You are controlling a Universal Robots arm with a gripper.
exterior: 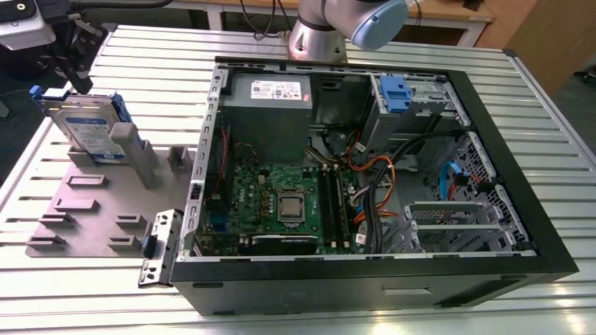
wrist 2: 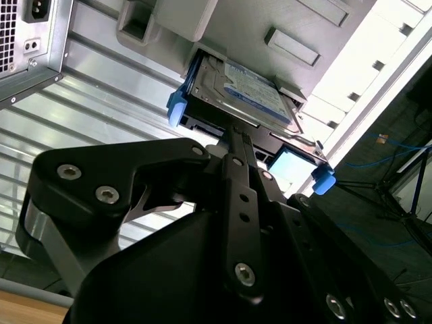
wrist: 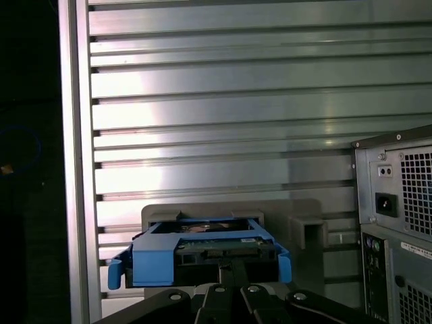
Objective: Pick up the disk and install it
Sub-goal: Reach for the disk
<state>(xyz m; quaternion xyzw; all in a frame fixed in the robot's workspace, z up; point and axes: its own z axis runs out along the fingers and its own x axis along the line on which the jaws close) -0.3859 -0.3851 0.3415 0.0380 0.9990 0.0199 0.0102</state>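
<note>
The disk (exterior: 88, 125) is a silver drive with a white-and-blue label and a blue bracket. It stands tilted in a slot of the grey fixture plate (exterior: 84, 209) at the exterior view's left. My black gripper (exterior: 79, 78) hangs right over its top end. In both wrist views the gripper (wrist 2: 233, 135) (wrist: 233, 270) reaches the middle of the disk's near edge (wrist 2: 250, 91) (wrist: 202, 253). It is shut on nothing, not clamped on that edge.
An open black computer case (exterior: 493, 146) lies to the exterior view's right, with a grey power supply (exterior: 270, 98), a green motherboard (exterior: 279, 202) and a drive bay with a blue latch (exterior: 396, 94). Everything rests on a slatted aluminium table (exterior: 112, 293). The arm's base (exterior: 317, 35) stands behind the case.
</note>
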